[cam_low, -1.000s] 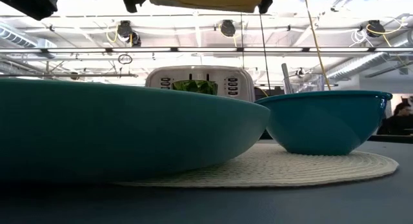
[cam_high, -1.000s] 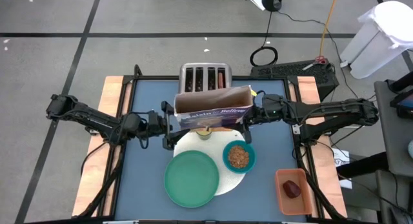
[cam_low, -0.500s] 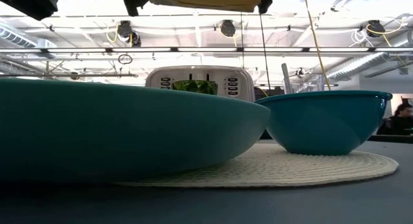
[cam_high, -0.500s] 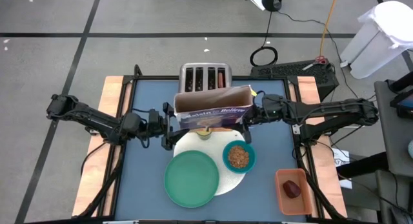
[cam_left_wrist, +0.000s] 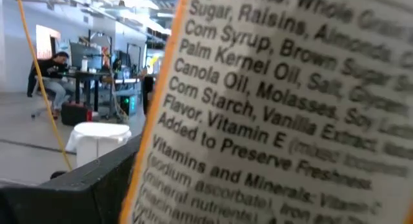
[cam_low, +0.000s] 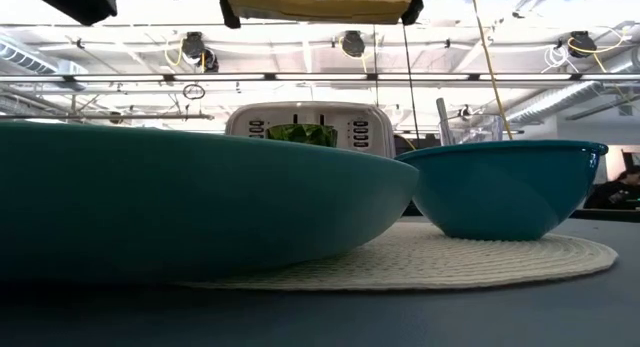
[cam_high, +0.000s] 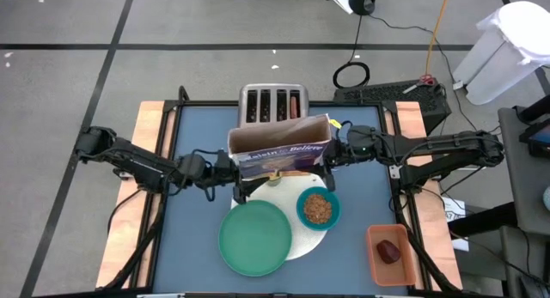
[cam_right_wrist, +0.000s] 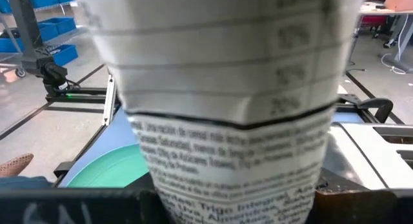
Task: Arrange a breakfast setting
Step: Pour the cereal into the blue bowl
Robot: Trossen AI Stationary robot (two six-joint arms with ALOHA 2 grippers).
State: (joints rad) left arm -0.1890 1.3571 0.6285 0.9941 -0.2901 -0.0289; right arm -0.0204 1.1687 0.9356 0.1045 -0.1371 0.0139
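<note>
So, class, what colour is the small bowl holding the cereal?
Teal. The bowl shows best in the high view.

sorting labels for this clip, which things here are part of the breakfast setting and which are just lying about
Part of the setting:
- white round placemat
- green plate
- teal bowl, brown cereal in it
- small yellow-green cup
- clear glass
- dark red fruit in the orange tray

Not part of it:
- cereal box, held up by the right gripper
- silver four-slot toaster
</note>
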